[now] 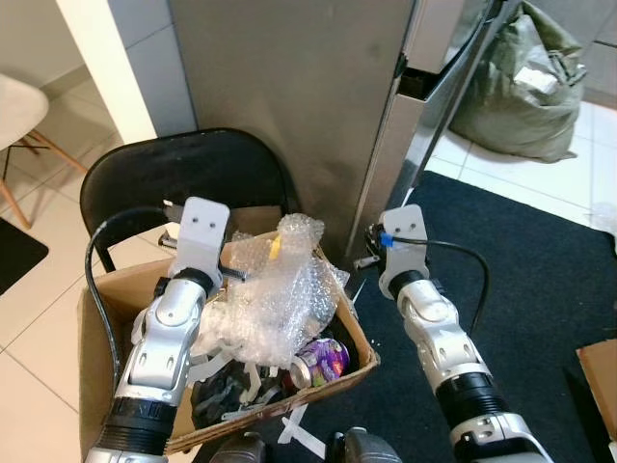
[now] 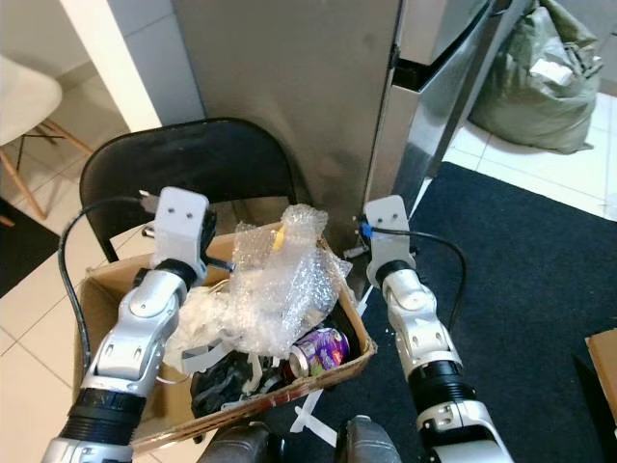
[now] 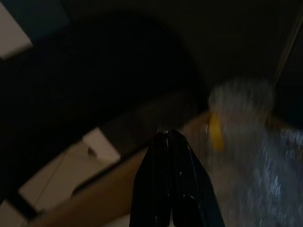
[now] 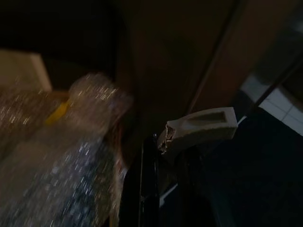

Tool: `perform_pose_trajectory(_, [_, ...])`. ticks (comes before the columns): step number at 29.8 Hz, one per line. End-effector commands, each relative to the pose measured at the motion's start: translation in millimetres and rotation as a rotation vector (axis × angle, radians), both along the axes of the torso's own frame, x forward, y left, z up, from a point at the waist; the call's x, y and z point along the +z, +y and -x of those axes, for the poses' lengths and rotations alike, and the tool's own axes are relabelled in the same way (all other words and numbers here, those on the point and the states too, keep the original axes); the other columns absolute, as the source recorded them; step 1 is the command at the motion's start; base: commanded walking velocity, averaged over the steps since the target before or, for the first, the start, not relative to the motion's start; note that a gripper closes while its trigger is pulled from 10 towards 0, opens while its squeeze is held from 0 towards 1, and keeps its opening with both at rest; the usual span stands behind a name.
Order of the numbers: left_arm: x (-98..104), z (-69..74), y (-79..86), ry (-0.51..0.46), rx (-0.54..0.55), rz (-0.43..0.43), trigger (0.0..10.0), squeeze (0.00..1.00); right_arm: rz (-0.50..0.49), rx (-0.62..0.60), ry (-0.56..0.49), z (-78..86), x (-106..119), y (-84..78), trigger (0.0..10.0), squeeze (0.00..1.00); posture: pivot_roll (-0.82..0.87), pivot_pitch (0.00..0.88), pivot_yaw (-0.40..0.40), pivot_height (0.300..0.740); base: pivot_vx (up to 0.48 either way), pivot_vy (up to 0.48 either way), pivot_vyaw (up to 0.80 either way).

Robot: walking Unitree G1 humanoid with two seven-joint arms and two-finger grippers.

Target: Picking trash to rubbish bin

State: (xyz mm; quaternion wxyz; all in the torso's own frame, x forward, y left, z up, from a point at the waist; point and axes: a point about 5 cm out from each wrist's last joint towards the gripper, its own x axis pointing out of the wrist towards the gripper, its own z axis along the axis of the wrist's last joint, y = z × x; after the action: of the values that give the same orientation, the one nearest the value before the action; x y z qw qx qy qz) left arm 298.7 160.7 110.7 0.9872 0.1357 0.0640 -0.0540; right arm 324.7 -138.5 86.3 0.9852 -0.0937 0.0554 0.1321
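Observation:
An open cardboard box (image 1: 359, 333) serves as the bin, standing on a folding chair below me. It holds a big wad of bubble wrap (image 1: 275, 289) with a yellow bit (image 1: 275, 247) at its top, a purple can (image 1: 321, 362) and dark scraps. My left gripper (image 3: 166, 135) hovers over the box's back part beside the bubble wrap, fingers shut with nothing between them. My right gripper (image 4: 170, 142) sits just right of the box, close to the steel panel, shut on a small off-white scrap of trash (image 4: 201, 128) at its fingertips.
A black folding chair (image 1: 183, 174) stands under the box, against a tall stainless-steel panel (image 1: 289, 96). A dark carpet (image 1: 540, 280) spreads to the right, with a stuffed grey-green bag (image 1: 525, 87) at the far right and a cardboard corner (image 1: 603, 381). A wooden-legged chair (image 1: 19, 116) is at the left.

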Motion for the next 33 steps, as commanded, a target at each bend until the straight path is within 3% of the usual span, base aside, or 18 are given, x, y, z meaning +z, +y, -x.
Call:
perform_pose_trajectory(1, [-16, 4.5, 5.6, 0.090, 0.002, -0.042, 10.0, 0.00, 0.027, 0.052, 0.051, 0.5, -7, 4.6, 10.0, 0.00, 0.07, 0.068, -0.007, 0.740, 0.000, 0.000, 0.00])
perform_pose_trajectory(10, [-36, 13.3, 13.5, 0.220, -0.013, -0.093, 10.0, 0.00, 0.118, 0.237, 0.153, 5.7, -26, 12.4, 10.0, 0.00, 0.08, 0.082, -0.019, 0.740, 0.000, 0.000, 0.00])
perform_pose_trajectory(12, [-42, 17.2, 17.2, 0.261, 0.017, -0.100, 10.0, 0.00, 0.130, 0.332, 0.198, 8.5, -33, 16.5, 10.0, 0.00, 0.08, 0.090, -0.032, 0.740, 0.000, 0.000, 0.00])
perform_pose_trajectory(18, [-46, 22.0, 14.1, 0.282, 0.019, -0.088, 10.0, 0.00, 0.090, 0.489, 0.234, 11.1, -34, 33.5, 10.0, 0.00, 0.08, 0.094, -0.045, 0.740, 0.000, 0.000, 0.00])
perform_pose_trajectory(25, [-47, 22.7, 11.0, 0.293, 0.011, -0.083, 10.0, 0.00, 0.058, 0.570, 0.247, 10.2, -31, 43.1, 10.0, 0.00, 0.08, 0.093, -0.052, 0.740, 0.000, 0.000, 0.00])
perform_pose_trajectory(27, [-47, 22.8, 10.8, 0.294, 0.009, -0.083, 10.0, 0.00, 0.051, 0.582, 0.249, 10.2, -30, 43.4, 10.0, 0.04, 0.08, 0.093, -0.052, 0.740, 0.000, 0.000, 0.00])
perform_pose_trajectory(28, [-46, 22.8, 10.4, 0.289, 0.003, -0.082, 10.0, 0.00, 0.045, 0.592, 0.250, 10.4, -30, 43.8, 10.0, 0.20, 0.08, 0.092, -0.052, 0.740, 0.000, 0.000, 0.00])
perform_pose_trajectory(29, [-46, 22.8, 10.4, 0.289, 0.003, -0.082, 10.0, 0.00, 0.045, 0.592, 0.250, 10.4, -30, 43.8, 10.0, 0.20, 0.08, 0.092, -0.052, 0.740, 0.000, 0.000, 0.00])
perform_pose_trajectory(30, [-43, 23.2, 5.7, 0.272, -0.049, -0.054, 10.0, 0.00, 0.044, 0.603, 0.248, 10.4, -29, 43.6, 10.0, 0.59, 0.08, 0.091, -0.052, 0.740, 0.000, 0.000, 0.00])
perform_pose_trajectory(33, [-39, 25.3, -3.1, 0.258, -0.140, 0.004, 10.0, 0.00, 0.047, 0.606, 0.247, 10.2, -29, 43.2, 10.0, 0.58, 0.08, 0.087, -0.053, 0.740, 0.000, 0.000, 0.00])
